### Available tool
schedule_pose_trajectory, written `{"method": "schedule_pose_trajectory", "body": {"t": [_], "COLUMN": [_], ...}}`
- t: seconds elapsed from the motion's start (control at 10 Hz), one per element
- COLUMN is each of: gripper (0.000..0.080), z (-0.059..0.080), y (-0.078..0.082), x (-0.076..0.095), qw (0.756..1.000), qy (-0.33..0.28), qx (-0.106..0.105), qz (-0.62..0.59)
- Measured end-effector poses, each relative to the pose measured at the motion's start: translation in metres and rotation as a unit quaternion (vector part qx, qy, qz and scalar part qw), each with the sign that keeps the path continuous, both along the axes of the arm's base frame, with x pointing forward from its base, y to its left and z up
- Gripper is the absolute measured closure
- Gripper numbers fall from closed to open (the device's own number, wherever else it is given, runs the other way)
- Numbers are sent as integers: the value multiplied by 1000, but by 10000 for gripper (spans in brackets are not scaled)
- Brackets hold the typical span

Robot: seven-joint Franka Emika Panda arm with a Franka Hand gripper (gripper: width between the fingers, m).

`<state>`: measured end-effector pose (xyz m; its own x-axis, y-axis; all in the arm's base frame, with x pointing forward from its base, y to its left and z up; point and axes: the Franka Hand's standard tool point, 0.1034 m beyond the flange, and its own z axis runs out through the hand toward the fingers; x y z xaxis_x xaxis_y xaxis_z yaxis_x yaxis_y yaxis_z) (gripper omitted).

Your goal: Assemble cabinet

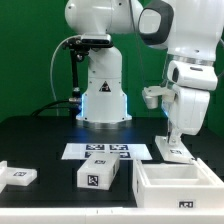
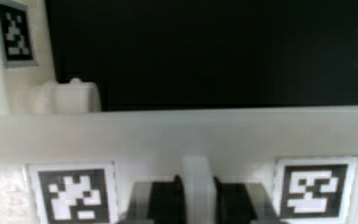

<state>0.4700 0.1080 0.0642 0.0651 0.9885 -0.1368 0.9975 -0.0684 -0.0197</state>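
Showing boxy thick-walled white cabinet (image 1: 160,193), claw (image 2: 197,196) pinched shut

Cabinet (image 1: 176,192): white, thick-walled box, open side up, black-and-white tags on panels.
Place: tabletop (image 1: 40,140), exterior view's right.

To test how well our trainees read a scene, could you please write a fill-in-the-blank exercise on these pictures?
1. The cabinet stands on the exterior view's ____ side.
2. Apart from it, ____ small white blocks lie on the table.
3. The gripper is at the tagged flat piece behind the cabinet, its jaws ____.
4. The marker board lies on a table whose colour is ____.

Missing words: right; two; shut; black.
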Motion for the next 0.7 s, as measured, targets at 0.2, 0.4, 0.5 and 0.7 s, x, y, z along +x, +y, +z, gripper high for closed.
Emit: {"method": "schedule_pose_trajectory", "body": {"t": [0.2, 0.4, 0.5, 0.7], "gripper": [735, 735, 735, 735], "z": [-2, -2, -2, -1], "y": [0, 0, -1, -1], "x": [-3, 0, 0, 0], "qw": [1000, 1000, 1000, 1000], "qy": [3, 1, 3, 5], "qx": [0, -1, -2, -3], "qz": [0, 0, 0, -1]}}
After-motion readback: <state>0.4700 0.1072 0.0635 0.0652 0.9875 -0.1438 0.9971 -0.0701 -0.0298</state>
